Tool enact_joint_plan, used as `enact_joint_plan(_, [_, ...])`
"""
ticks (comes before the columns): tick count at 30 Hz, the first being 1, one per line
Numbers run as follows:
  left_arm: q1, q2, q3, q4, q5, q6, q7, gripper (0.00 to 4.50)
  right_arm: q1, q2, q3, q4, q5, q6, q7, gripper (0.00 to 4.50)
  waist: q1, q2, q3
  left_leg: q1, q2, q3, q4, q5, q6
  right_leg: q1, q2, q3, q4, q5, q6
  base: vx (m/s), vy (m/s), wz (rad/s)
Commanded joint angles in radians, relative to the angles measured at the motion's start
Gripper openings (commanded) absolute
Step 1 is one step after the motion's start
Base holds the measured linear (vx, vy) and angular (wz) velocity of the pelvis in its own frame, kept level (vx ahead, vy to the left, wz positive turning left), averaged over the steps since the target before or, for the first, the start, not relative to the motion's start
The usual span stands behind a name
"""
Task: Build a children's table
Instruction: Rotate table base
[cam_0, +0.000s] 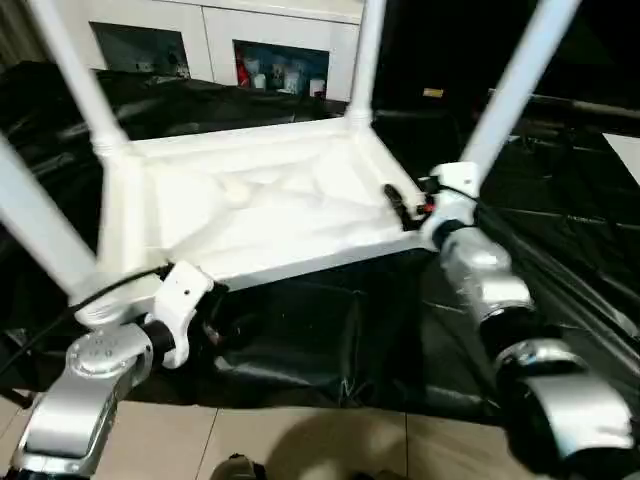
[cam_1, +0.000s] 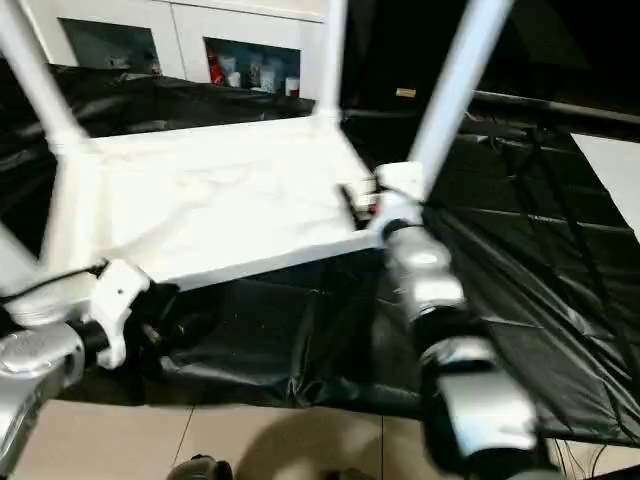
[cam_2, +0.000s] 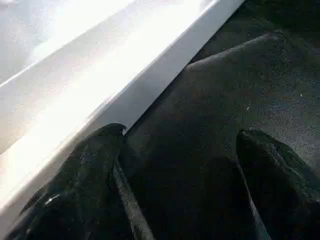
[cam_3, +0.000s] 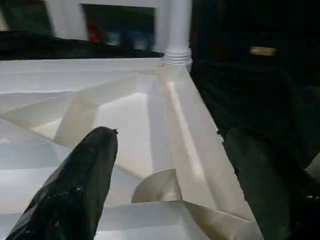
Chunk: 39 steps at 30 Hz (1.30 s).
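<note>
The children's table lies upside down on black cloth, its ribbed white tabletop (cam_0: 260, 210) facing up. White tapered legs stand in the corner sockets: back left (cam_0: 75, 75), back right (cam_0: 365, 55), front right (cam_0: 515, 80) and front left (cam_0: 35, 230). My left gripper (cam_2: 180, 135) is open beside the tabletop's front edge near the front-left corner, with only cloth between its fingers. My right gripper (cam_3: 167, 132) is open at the front-right corner, astride the rim. One finger (cam_3: 80, 180) is over the ribbed underside and the other is outside.
A white cabinet with glass doors (cam_0: 250, 50) stands behind the table. Crumpled black cloth (cam_0: 320, 340) covers the work surface and hangs over its front edge. A flat white board (cam_0: 628, 150) lies at the far right. Light floor tiles (cam_0: 300, 445) show below.
</note>
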Motion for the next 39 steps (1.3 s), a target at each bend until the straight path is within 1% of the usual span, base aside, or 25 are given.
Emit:
enact_joint_plan(1, [0.003,0.01,0.021,-0.011,-0.006,-0.012,0.001,4.46,-0.025,-0.057,-0.049,0.033,-0.009,-0.026,-0.041,3.75,-0.007,0.02,-0.093,0.03,0.034,-0.018,-0.064,-0.278,-0.019,0.037,-0.066,0.043,-0.076,-0.242,-0.175,0.0,0.0,0.0])
enact_joint_plan(2, [0.009,0.013,0.016,-0.022,-0.014,-0.013,-0.015,4.49,-0.032,-0.071,-0.049,0.047,-0.012,-0.028,-0.043,3.75,-0.005,0.019,-0.092,0.031,0.034,-0.017,-0.064,-0.279,-0.019,0.036,-0.066,0.043,-0.077,-0.245,-0.173,0.0,0.0,0.0])
enact_joint_plan(3, [0.014,0.016,0.012,-0.031,-0.019,-0.017,-0.025,4.49,-0.04,-0.082,-0.049,0.061,-0.015,-0.031,-0.046,3.75,-0.003,0.031,-0.092,0.029,0.034,-0.02,-0.064,-0.28,-0.021,0.037,-0.067,0.043,-0.073,-0.244,-0.174,0.0,0.0,0.0])
enact_joint_plan(5, [0.024,0.018,0.008,-0.045,-0.03,-0.024,-0.04,4.49,-0.054,-0.1,-0.053,0.086,-0.017,-0.034,-0.049,3.75,-0.007,0.021,-0.092,0.025,0.033,-0.02,-0.064,-0.285,-0.019,0.041,-0.065,0.04,-0.074,-0.248,-0.173,0.0,0.0,0.0])
enact_joint_plan(9, [0.058,0.031,0.041,-0.057,-0.057,-0.061,-0.054,4.49,-0.089,-0.132,-0.053,0.143,-0.029,-0.057,-0.045,3.75,-0.012,0.014,-0.093,0.019,0.032,-0.018,-0.06,-0.275,-0.006,0.041,-0.067,0.04,-0.076,-0.262,-0.172,0.0,0.0,0.0])
enact_joint_plan(14, [0.116,0.067,0.094,-0.067,-0.09,-0.096,-0.092,4.49,-0.101,-0.14,-0.056,0.164,-0.042,-0.073,-0.034,3.75,-0.017,0.019,-0.091,0.021,0.033,-0.018,-0.06,-0.28,0.002,0.036,-0.064,0.04,-0.075,-0.271,-0.176,0.0,0.0,0.0])
enact_joint_plan(15, [0.192,0.092,0.164,-0.094,-0.157,-0.095,-0.16,4.49,-0.102,-0.139,-0.053,0.164,-0.043,-0.086,-0.011,3.75,-0.018,0.018,-0.091,0.019,0.035,-0.019,-0.06,-0.288,0.001,0.038,-0.066,0.039,-0.075,-0.278,-0.181,0.0,0.0,0.0])
enact_joint_plan(17, [0.218,0.101,0.188,-0.104,-0.182,-0.095,-0.183,4.49,-0.103,-0.138,-0.052,0.166,-0.044,-0.092,-0.003,3.75,-0.02,0.017,-0.091,0.018,0.034,-0.019,-0.059,-0.286,0.002,0.037,-0.065,0.04,-0.074,-0.274,-0.183,0.0,0.0,0.0])
enact_joint_plan(19, [0.33,0.137,0.295,-0.117,-0.248,-0.113,-0.273,4.49,-0.088,-0.115,-0.033,0.156,-0.046,-0.108,0.071,3.75,-0.023,0.015,-0.087,0.02,0.035,-0.018,-0.061,-0.312,0.011,0.032,-0.064,0.041,-0.078,-0.299,-0.183,0.0,0.0,0.0])
enact_joint_plan(20, [0.345,0.143,0.309,-0.118,-0.257,-0.115,-0.285,4.49,-0.086,-0.112,-0.03,0.155,-0.047,-0.111,0.082,3.75,-0.024,0.016,-0.084,0.021,0.036,-0.019,-0.062,-0.327,0.011,0.029,-0.063,0.041,-0.079,-0.32,-0.18,0.0,0.0,0.0])
enact_joint_plan(21, [0.379,0.147,0.361,-0.135,-0.302,-0.084,-0.309,4.49,-0.073,-0.099,-0.023,0.146,-0.044,-0.113,0.115,3.75,-0.027,0.01,-0.081,0.026,0.037,-0.018,-0.065,-0.358,0.008,0.025,-0.058,0.04,-0.085,-0.357,-0.171,0.0,0.0,0.0])
enact_joint_plan(22, [0.396,0.154,0.389,-0.133,-0.319,-0.078,-0.324,4.49,-0.063,-0.09,-0.02,0.138,-0.041,-0.115,0.137,3.75,-0.025,0.011,-0.079,0.031,0.039,-0.018,-0.065,-0.38,0.003,0.02,-0.061,0.042,-0.086,-0.382,-0.172,0.0,0.0,0.0])
enact_joint_plan(23, [0.406,0.159,0.405,-0.13,-0.327,-0.076,-0.333,4.49,-0.057,-0.084,-0.018,0.132,-0.038,-0.115,0.151,3.75,-0.024,0.013,-0.078,0.028,0.038,-0.019,-0.065,-0.385,0.001,0.021,-0.063,0.044,-0.087,-0.389,-0.171,0.0,0.0,0.0])
enact_joint_plan(24, [0.435,0.176,0.463,-0.118,-0.359,-0.074,-0.364,4.5,-0.025,-0.057,-0.016,0.104,-0.019,-0.106,0.223,3.92,-0.026,0.011,-0.077,0.028,0.04,-0.02,-0.069,-0.4,-0.002,0.021,-0.062,0.044,-0.09,-0.408,-0.162,0.0,0.0,0.0])
enact_joint_plan(26, [0.439,0.18,0.497,-0.108,-0.369,-0.108,-0.364,4.5,0.0,-0.041,-0.012,0.082,-0.013,-0.107,0.257,4.02,-0.022,0.016,-0.076,0.033,0.045,-0.022,-0.075,-0.42,-0.013,0.017,-0.058,0.043,-0.09,-0.416,-0.154,0.0,0.0,0.0])
enact_joint_plan(27, [0.419,0.176,0.525,-0.095,-0.387,-0.125,-0.351,4.5,0.018,-0.033,-0.005,0.067,-0.017,-0.108,0.265,4.12,-0.02,0.005,-0.075,0.039,0.046,-0.02,-0.074,-0.442,-0.018,0.014,-0.057,0.043,-0.093,-0.428,-0.151,0.0,0.0,0.0])
enact_joint_plan(28, [0.415,0.175,0.529,-0.093,-0.39,-0.127,-0.348,4.5,0.021,-0.032,-0.003,0.065,-0.018,-0.108,0.265,4.22,-0.016,0.01,-0.076,0.041,0.045,-0.022,-0.076,-0.451,-0.026,0.013,-0.06,0.044,-0.093,-0.44,-0.149,0.0,0.0,0.0])
enact_joint_plan(29, [0.386,0.168,0.552,-0.08,-0.412,-0.138,-0.333,4.5,0.037,-0.026,0.005,0.054,-0.026,-0.104,0.263,4.33,-0.019,0.004,-0.075,0.041,0.045,-0.022,-0.077,-0.462,-0.032,0.012,-0.06,0.043,-0.093,-0.448,-0.148,0.0,0.0,0.0])
enact_joint_plan(30, [0.334,0.157,0.57,-0.063,-0.444,-0.151,-0.309,4.5,0.064,-0.022,0.021,0.042,-0.045,-0.088,0.244,4.43,-0.016,0.006,-0.074,0.043,0.043,-0.024,-0.078,-0.465,-0.035,0.012,-0.06,0.043,-0.095,-0.458,-0.142,0.0,0.0,0.0])
enact_joint_plan(31, [0.305,0.15,0.573,-0.056,-0.454,-0.155,-0.296,4.5,0.077,-0.02,0.026,0.038,-0.054,-0.076,0.231,4.48,-0.013,0.014,-0.073,0.053,0.04,-0.022,-0.075,-0.486,-0.044,0.002,-0.06,0.044,-0.1,-0.475,-0.138,0.0,0.0,0.0])
enact_joint_plan(32, [0.257,0.135,0.575,-0.046,-0.474,-0.156,-0.272,4.5,0.097,-0.019,0.029,0.035,-0.068,-0.058,0.192,4.48,-0.015,0.017,-0.07,0.054,0.039,-0.024,-0.075,-0.501,-0.05,0.001,-0.059,0.044,-0.104,-0.488,-0.134,0.0,0.0,0.0])
enact_joint_plan(33, [0.23,0.126,0.575,-0.044,-0.49,-0.148,-0.264,4.5,0.109,-0.019,0.024,0.029,-0.075,-0.047,0.162,4.48,-0.015,0.014,-0.07,0.059,0.038,-0.026,-0.075,-0.525,-0.064,0.0,-0.06,0.042,-0.107,-0.512,-0.124,-0.051,0.0,0.04])
enact_joint_plan(35, [0.175,0.111,0.56,-0.051,-0.55,-0.096,-0.26,4.5,0.141,-0.017,-0.003,0.01,-0.067,-0.019,0.085,4.48,-0.025,0.016,-0.072,0.043,0.036,-0.038,-0.085,-0.525,-0.075,0.021,-0.066,0.036,-0.099,-0.524,-0.105,-0.025,0.0,0.02])
enact_joint_plan(37, [0.163,0.108,0.552,-0.057,-0.568,-0.076,-0.262,4.5,0.152,-0.017,-0.01,0.002,-0.064,-0.01,0.066,4.48,-0.029,0.011,-0.074,0.045,0.034,-0.037,-0.082,-0.519,-0.076,0.02,-0.067,0.036,-0.103,-0.532,-0.096,0.0,0.0,0.0])
enact_joint_plan(39, [0.146,0.106,0.52,-0.078,-0.585,-0.042,-0.267,4.5,0.172,-0.016,-0.016,-0.016,-0.063,0.001,0.051,4.48,-0.037,0.006,-0.069,0.038,0.032,-0.04,-0.084,-0.52,-0.074,0.024,-0.07,0.034,-0.108,-0.576,-0.079,0.0,0.0,0.0])
